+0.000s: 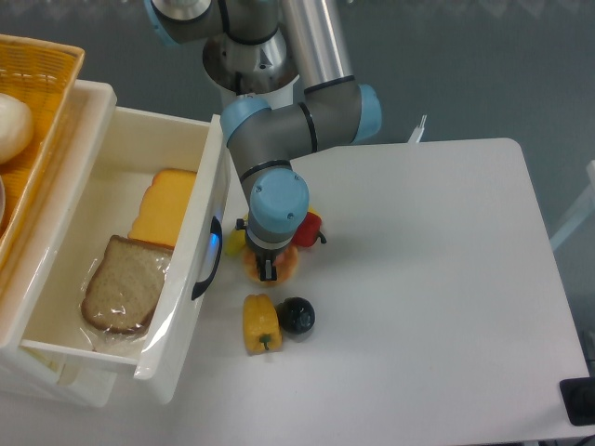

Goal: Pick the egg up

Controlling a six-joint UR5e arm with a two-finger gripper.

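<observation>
Beside the white plastic drawer (121, 269), on the smooth white table (428, 279), the egg (288, 265) lies flat, its orange wavy rim showing on either side of the gripper (268, 270), which stands directly over it. Whether the dark fingers grip it cannot be told. Just in front lie a glossy yellow pepper (261, 323) and a round black ball (297, 316), touching; a red pepper (309, 228) sits behind.

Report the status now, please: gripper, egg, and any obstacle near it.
Gripper down directly over the egg, jaw state hidden. Egg on the table, mostly covered by the gripper. Red pepper, yellow pepper and black ball crowd close around.
</observation>
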